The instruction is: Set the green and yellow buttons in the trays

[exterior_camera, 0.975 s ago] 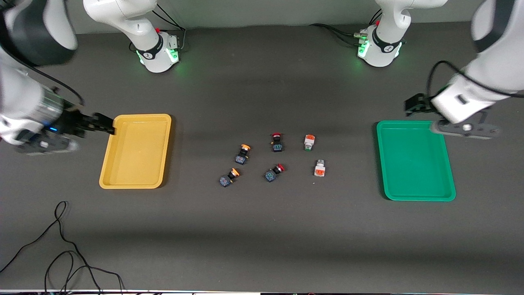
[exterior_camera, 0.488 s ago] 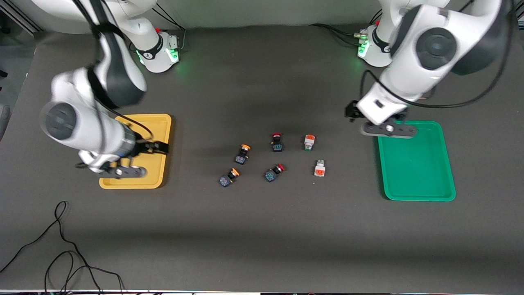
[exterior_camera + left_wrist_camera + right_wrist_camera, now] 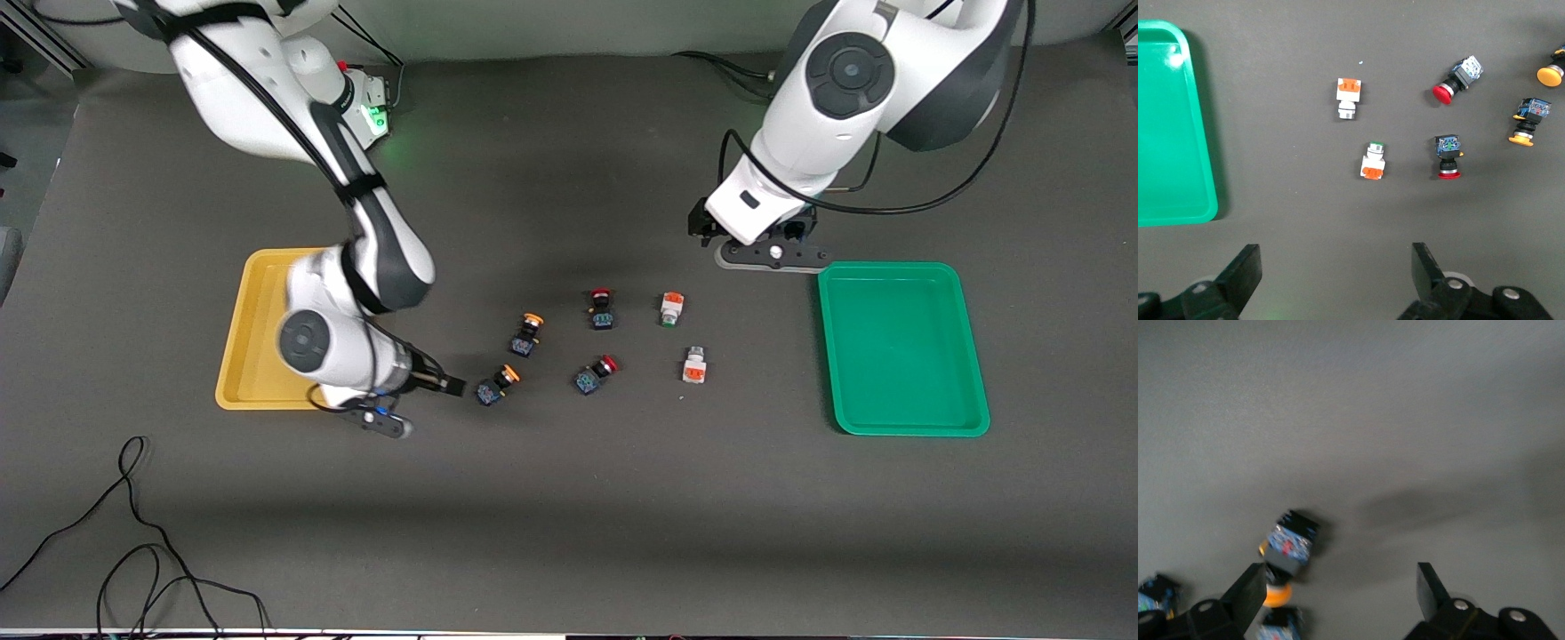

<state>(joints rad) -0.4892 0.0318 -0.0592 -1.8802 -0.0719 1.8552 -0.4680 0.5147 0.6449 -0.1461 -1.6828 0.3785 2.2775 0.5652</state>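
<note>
Two yellow-capped buttons (image 3: 526, 333) (image 3: 496, 385) and two white buttons (image 3: 671, 308) (image 3: 694, 365) lie on the table between the yellow tray (image 3: 240, 342) and the green tray (image 3: 902, 347). My right gripper (image 3: 450, 387) is open and empty, low beside the nearer yellow-capped button, which shows in the right wrist view (image 3: 1288, 550) next to one finger (image 3: 1248, 590). My left gripper (image 3: 701, 224) is open and empty, up over bare table beside the green tray's corner. The left wrist view shows the white buttons (image 3: 1348, 98) (image 3: 1373, 161) and the green tray (image 3: 1168, 133).
Two red-capped switches (image 3: 602, 308) (image 3: 596, 374) lie among the buttons. The right arm covers part of the yellow tray. A black cable (image 3: 133, 533) loops near the table's front edge at the right arm's end.
Both arms swung in toward the middle. The right gripper went from the yellow tray to beside the nearer yellow-capped button. The left gripper went from the green tray's edge toward the white buttons.
</note>
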